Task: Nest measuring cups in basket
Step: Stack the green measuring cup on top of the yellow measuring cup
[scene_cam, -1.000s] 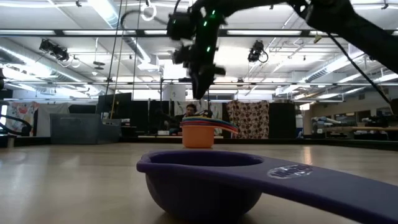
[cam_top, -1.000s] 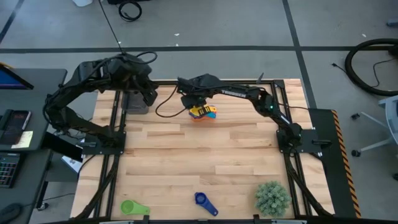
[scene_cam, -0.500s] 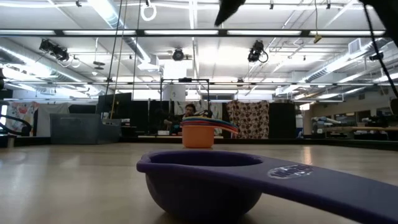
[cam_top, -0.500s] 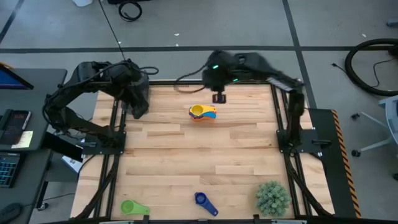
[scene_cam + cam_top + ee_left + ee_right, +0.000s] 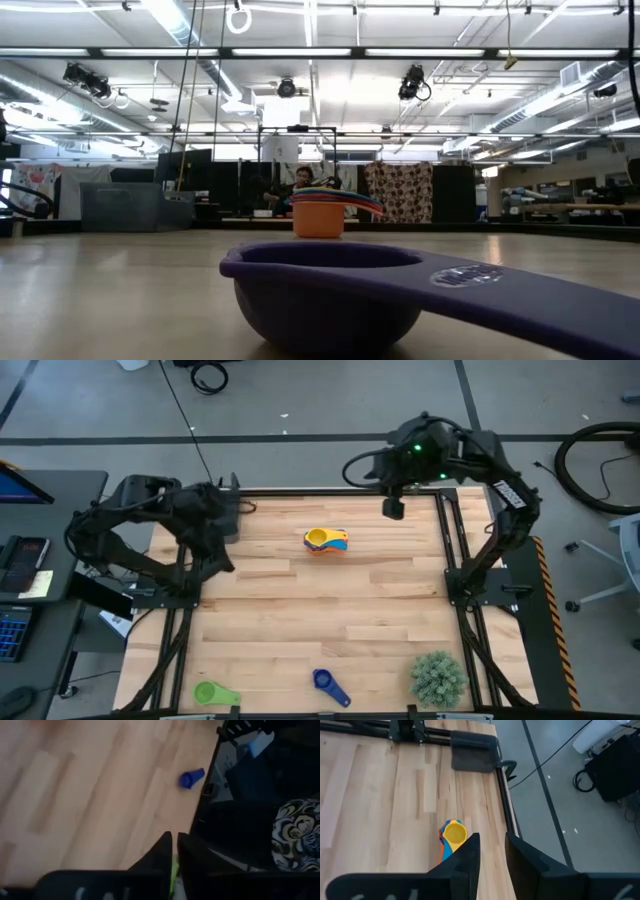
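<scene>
- A nested stack of small round plastic measuring cups (image 5: 325, 540), yellow on top with orange, red and light blue showing beneath, stands on the far middle of the pale wooden plank worktop (image 5: 320, 610). In the low view the stack (image 5: 322, 212) has an orange base with coloured rims and flat handles fanned above it.
- The right hand (image 5: 392, 508) is raised near the far right corner of the worktop, well apart from the stack. In its own wrist view the two dark fingers (image 5: 465, 855) stand a narrow gap apart with nothing between them, and the stack (image 5: 451, 836) lies on the wood beyond them.
- The small dark grey-brown rectangular basket (image 5: 474, 751) sits at the far edge of the worktop, by the black frame rail, apart from the stack.
- The left hand (image 5: 222, 532) hangs over the far left edge of the worktop. In its wrist view the dark fingers (image 5: 160, 854) are almost closed, only a slit between them, holding nothing.
- A dark blue plastic measuring cup (image 5: 328, 684) lies alone near the front edge; up close in the low view (image 5: 330, 295) it is smooth, with a flat handle.
- A green plastic measuring cup (image 5: 213, 693) lies at the front left corner.
- A spiky green plant ball (image 5: 438, 678) rests at the front right corner.
</scene>
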